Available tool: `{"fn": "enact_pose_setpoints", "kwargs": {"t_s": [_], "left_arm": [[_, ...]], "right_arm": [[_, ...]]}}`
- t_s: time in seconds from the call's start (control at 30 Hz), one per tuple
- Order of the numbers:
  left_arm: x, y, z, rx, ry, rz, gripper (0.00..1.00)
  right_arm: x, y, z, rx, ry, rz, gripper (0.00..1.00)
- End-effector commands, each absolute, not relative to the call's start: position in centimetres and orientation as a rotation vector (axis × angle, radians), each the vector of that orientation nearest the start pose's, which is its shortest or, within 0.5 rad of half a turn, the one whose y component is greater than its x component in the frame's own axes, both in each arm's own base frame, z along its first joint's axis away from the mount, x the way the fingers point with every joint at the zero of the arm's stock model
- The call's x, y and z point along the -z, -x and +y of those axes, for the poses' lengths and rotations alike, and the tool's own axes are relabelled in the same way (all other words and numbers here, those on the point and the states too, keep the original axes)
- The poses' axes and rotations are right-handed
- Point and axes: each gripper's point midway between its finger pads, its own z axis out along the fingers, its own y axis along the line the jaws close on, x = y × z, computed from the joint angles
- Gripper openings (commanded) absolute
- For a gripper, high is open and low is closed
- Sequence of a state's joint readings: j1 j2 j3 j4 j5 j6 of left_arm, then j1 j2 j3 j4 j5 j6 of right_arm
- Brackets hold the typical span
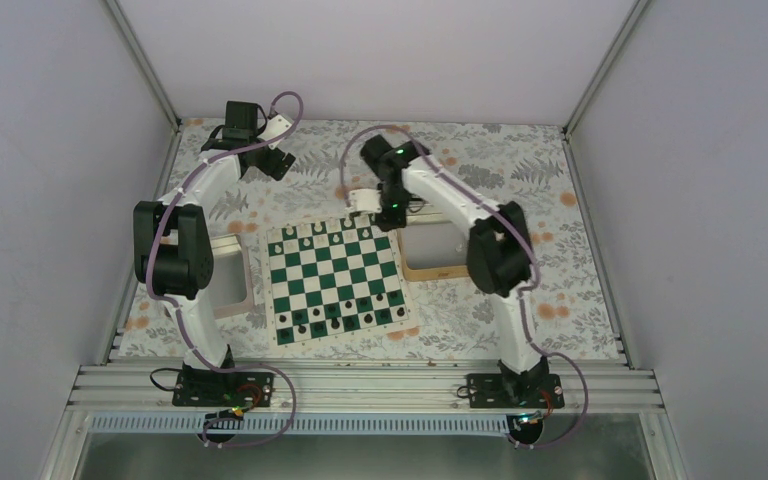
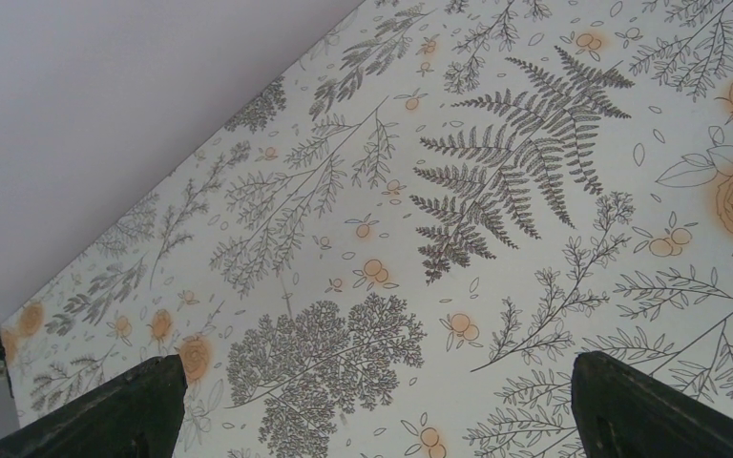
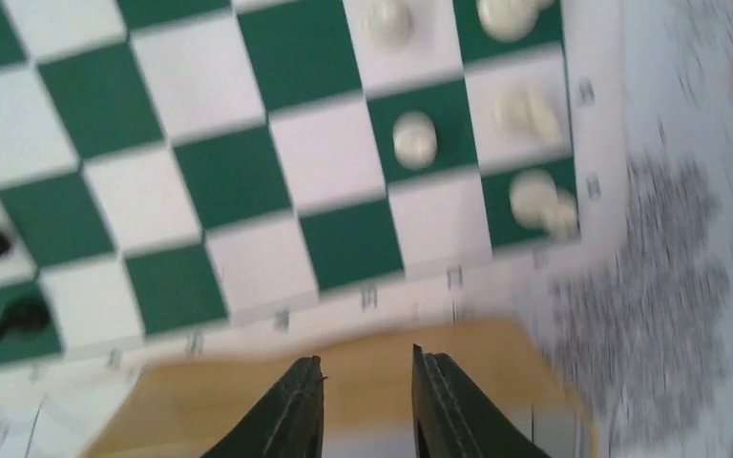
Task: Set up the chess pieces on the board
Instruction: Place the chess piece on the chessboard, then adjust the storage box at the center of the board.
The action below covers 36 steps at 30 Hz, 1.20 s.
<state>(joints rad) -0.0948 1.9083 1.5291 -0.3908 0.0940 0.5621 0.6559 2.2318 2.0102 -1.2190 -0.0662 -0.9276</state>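
The green-and-white board lies mid-table. White chess pieces stand on its far rows; black pieces line its near rows. In the right wrist view, blurred white pieces stand on the board near its corner. My right gripper is slightly open and empty, over the rim of the tan tin beside the board. It also shows in the top view at the board's far right corner. My left gripper is wide open and empty over the floral tablecloth, far left of the board.
The tan tin sits right of the board. A grey tray sits left of it, partly hidden by the left arm. Two black pieces show at the left of the right wrist view. White walls enclose the table.
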Motion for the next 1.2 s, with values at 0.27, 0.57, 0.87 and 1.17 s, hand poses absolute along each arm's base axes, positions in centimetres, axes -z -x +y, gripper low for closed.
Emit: {"fn": "enact_pose_setpoints", "kwargs": {"t_s": [0.27,0.57,0.87,1.17], "left_arm": [[-17.0,-52.7,-7.3,-0.106,-0.815,2.162,1.00],[-17.5,-52.5,-7.5,-0.109,-0.818,2.156,1.00],[-16.8,-52.6,-7.7,-0.097,-0.828,2.167,1.00],[-16.4,-52.7,-7.8,-0.096,-0.833,2.171,1.00]], "right_arm": [[-10.0,-37.7,13.3,0.078,1.718,2.465,0.29],[-6.1,-39.5,8.4,0.098,1.582,2.636,0.23],[-4.9,-39.7,4.3,0.135,1.469,2.744,0.21],[-6.6,-39.8,5.1,0.038,1.471,2.704,0.25]]}}
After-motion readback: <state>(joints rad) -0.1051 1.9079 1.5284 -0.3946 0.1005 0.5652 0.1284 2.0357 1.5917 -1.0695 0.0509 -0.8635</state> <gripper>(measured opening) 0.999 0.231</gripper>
